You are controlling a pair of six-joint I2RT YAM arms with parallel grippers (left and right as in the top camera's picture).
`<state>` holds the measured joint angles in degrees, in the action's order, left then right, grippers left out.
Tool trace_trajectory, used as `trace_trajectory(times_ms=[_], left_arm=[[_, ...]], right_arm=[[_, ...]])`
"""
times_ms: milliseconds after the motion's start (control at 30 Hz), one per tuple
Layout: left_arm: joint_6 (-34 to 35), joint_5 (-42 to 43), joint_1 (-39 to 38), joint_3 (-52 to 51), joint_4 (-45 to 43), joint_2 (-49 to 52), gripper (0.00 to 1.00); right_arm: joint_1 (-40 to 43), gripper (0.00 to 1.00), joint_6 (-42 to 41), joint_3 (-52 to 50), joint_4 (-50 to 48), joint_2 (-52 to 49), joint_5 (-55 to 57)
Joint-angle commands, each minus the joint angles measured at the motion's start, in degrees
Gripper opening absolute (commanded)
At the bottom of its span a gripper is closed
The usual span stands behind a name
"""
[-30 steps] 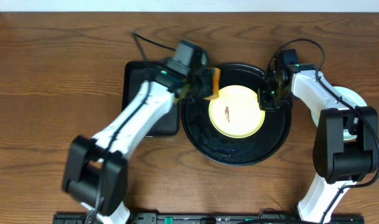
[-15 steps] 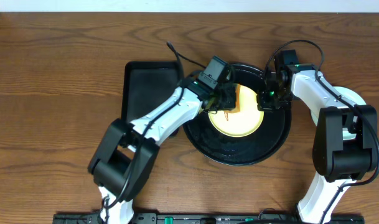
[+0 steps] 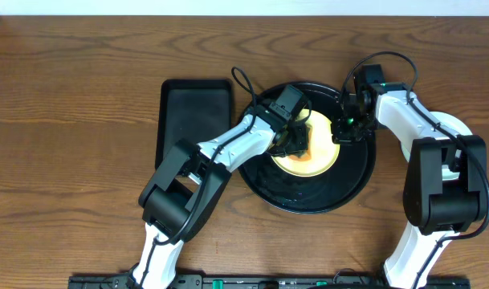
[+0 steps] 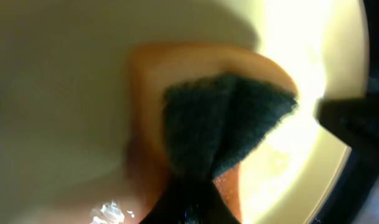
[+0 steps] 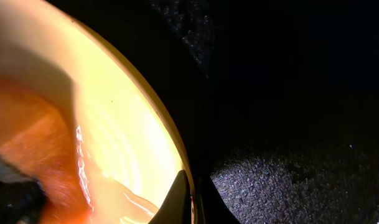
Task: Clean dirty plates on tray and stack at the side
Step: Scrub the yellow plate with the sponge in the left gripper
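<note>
- Nearest the robot's base, the brown wooden counter (image 3: 67,201) is crossed by both white arms, which are bent inward toward the middle.
- The round black tray (image 3: 308,202) is set on the counter between the arms. Its speckled dark floor is seen close up in the right wrist view.
- One yellow plate (image 3: 323,156) is laid flat inside that tray, toward the far half, with black floor left showing all round it.
- A sponge (image 4: 220,124), orange with a dark scouring face, is pressed down on the plate's left-centre. It is gripped by the left claw (image 3: 296,138), whose fingers are clamped on it from above.
- Wet glints and a few small bubbles are picked out on the plate's surface beside the sponge.
- The plate's right rim is pinched by the right claw (image 3: 343,128). In the right wrist view the two dark fingertips are seen closed tight, one on each side of the thin yellow edge.
- A pale round object (image 3: 462,128) is glimpsed on the counter at the far right, largely covered by the right arm. What it is cannot be told.
- A rectangular black tray (image 3: 188,112) is placed just left of the round one, their edges close together.
</note>
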<state>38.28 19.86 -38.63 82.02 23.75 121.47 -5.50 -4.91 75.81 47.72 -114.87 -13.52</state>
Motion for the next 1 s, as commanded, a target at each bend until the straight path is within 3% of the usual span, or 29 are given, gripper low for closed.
trace_trajectory(times_ms=[0,200,333,467,700,967], left_arm=[[-3.1,-20.1,2.1,0.3,7.0,3.3,0.08],[-7.1,-36.3,1.3,5.1,13.4,3.3,0.07],[-7.7,-39.2,0.9,6.1,12.8,3.3,0.07],[-6.4,-30.7,0.8,6.1,10.4,3.3,0.08],[1.3,-4.2,0.4,6.1,2.8,3.3,0.08],[3.9,-0.3,-2.0,5.8,3.3,3.3,0.08]], right_arm=[[0.2,0.01,0.7,0.1,0.5,-1.4,0.0],[0.2,0.01,0.7,0.1,0.5,-1.4,0.0],[0.2,0.01,0.7,0.1,0.6,-1.4,0.0],[0.2,0.01,0.7,0.1,0.8,-1.4,0.0],[0.2,0.01,0.7,0.1,0.9,-1.4,0.0],[0.2,0.01,0.7,0.1,0.9,-1.4,0.0]])
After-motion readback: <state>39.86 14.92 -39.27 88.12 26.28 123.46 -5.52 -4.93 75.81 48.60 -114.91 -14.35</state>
